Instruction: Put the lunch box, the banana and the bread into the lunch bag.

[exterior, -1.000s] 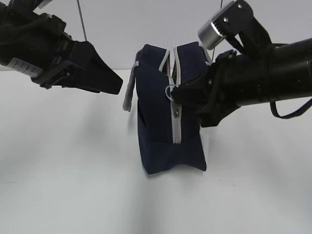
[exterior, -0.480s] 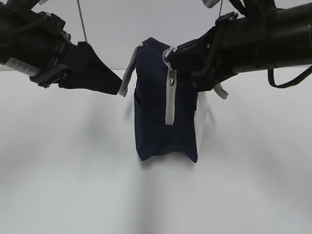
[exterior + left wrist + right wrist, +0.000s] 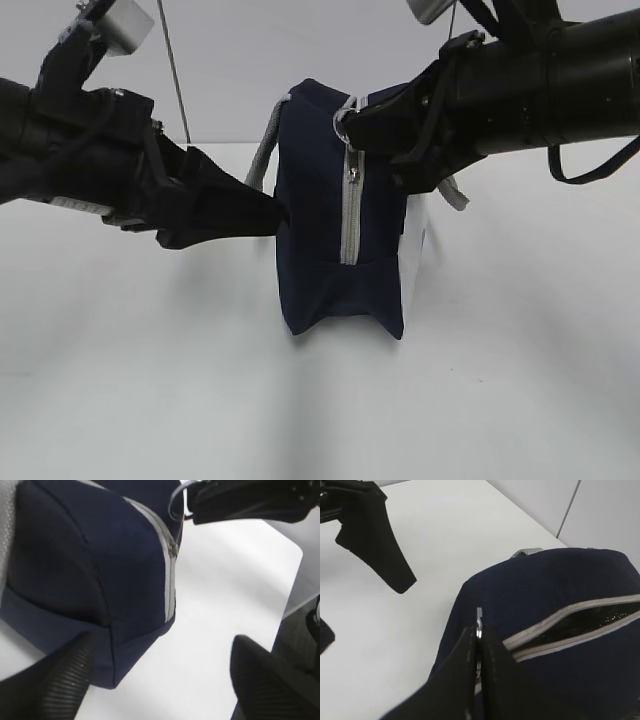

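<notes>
So the lunch bag (image 3: pixel 340 215) is standing upright on its narrow end in the middle of the white surface (image 3: pixel 150 380), with the grey zipper (image 3: pixel 351 215) running down the side facing the exterior camera. From that angle the zipper looks basically shut. The right wrist view tells a different story though: up on top the zipper is parted and you can see dark shiny lining through the gap (image 3: pixel 590 622). You don't get that from anywhere else.

The right end effector (image 3: pixel 352 128) has its fingers pressed together on the metal ring pull (image 3: pixel 479 622) at the top corner of the bag. The right wrist shot shows the ring sandwiched between the two black fingers, and the left wrist view catches the same ring (image 3: pixel 176 500) from below.

The left end effector (image 3: pixel 265 212) comes in from the left with its tip right up against the bag's side, just beside the grey handle (image 3: pixel 262 155). In the exterior view you can't tell how wide it is, but the left wrist view shows both ribbed fingers (image 3: pixel 57 680) spread wide apart, one next to the bag's lower corner, nothing between them.

There's a pale label on the left arm (image 3: pixel 75 203), but it's too small to read. No other writing I can make out.
</notes>
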Available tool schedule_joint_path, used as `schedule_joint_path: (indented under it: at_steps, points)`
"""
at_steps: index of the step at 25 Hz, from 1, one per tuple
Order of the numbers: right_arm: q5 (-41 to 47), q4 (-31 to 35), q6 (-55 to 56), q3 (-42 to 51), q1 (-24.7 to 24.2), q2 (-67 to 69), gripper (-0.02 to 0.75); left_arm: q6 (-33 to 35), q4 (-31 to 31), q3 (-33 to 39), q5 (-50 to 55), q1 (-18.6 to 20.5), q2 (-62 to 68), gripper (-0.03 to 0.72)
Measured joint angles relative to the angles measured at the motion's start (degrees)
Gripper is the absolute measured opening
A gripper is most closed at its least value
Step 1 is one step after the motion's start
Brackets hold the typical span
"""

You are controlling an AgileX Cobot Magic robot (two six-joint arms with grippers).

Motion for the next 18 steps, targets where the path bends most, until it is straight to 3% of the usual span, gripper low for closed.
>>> schedule_joint_path:
  at_steps: [5, 18]
  points:
    - [0.1, -0.1, 0.1, 0.0, 0.0, 0.4, -0.016, 7.3, -8.1, 0.4, -0.4, 0.0, 3.0, 0.561]
    - [0.8, -0.2, 0.2, 0.0, 0.0, 1.5, -0.016, 23.3, -20.1, 0.4, -0.5, 0.0, 11.8, 0.561]
